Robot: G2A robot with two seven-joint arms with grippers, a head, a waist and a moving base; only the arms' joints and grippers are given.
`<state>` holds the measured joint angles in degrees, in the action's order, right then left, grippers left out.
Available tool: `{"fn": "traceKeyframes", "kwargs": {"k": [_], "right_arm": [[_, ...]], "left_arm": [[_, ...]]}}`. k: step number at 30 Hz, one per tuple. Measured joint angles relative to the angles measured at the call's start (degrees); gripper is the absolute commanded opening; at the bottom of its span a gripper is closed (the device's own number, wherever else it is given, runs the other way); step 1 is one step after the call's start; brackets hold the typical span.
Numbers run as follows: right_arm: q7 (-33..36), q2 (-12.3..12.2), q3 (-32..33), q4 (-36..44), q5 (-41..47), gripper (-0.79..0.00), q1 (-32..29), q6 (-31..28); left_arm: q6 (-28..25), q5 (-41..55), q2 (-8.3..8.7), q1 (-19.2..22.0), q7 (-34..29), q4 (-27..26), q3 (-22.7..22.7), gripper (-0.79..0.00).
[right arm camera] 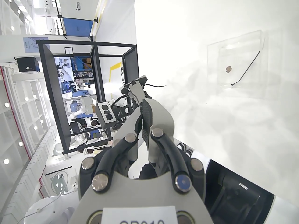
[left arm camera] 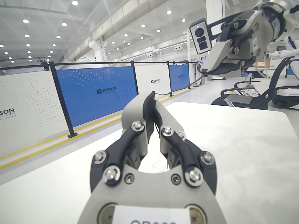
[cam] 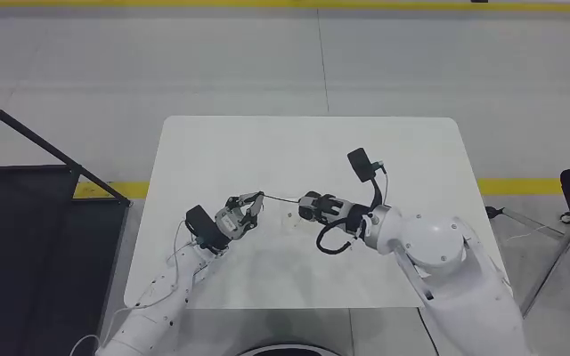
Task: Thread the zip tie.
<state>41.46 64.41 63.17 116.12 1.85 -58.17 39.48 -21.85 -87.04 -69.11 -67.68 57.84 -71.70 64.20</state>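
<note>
**While both grippers pinch it, the zip tie (cam: 280, 199) hangs above the table (cam: 401, 160)**

Because threading means steering the strap's tip into its own head, the black zip tie is held off the white table. It runs as a thin line between the two arms rather than lying flat. The left gripper (cam: 255, 200) has its fingers pressed together on one end. Its wrist view shows a thin dark strand between the ribbed pads (left arm camera: 148, 108). The right gripper (cam: 305, 203) faces it from close by, its fingers likewise closed on the other end. In the left wrist view the strand can be seen leaving its tips. Holding both ends lets each arm aim its own part, which I take to be the reason for this tip-to-tip stance.

In the right wrist view a short black end pokes out sideways past the left gripper's fingertips. I cannot tell whether that is the pointed tail or the head, nor whether any loop has formed. In my judgement the threading is not yet done. The next move calls for bending the strap round so that tail meets head, with very fine alignment. A slip in either pinch would drop it.

On the table near the arms sits a clear tray (right arm camera: 261, 36) holding a second zip tie (right arm camera: 247, 67) and a small brown speck (right arm camera: 228, 69). It is likely the supply spot.
</note>
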Motion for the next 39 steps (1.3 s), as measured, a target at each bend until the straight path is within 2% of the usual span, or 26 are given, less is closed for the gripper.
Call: {"fn": "traceKeyframes", "kwargs": {"k": [39], "right_arm": [[0.36,-0.41,-0.24,-0.91,1.31,-0.785,1.18,1.14]], "left_arm": [[0.26,0.23,-0.12,-0.08,0.11,0.0,0.08,-0.785]]}}
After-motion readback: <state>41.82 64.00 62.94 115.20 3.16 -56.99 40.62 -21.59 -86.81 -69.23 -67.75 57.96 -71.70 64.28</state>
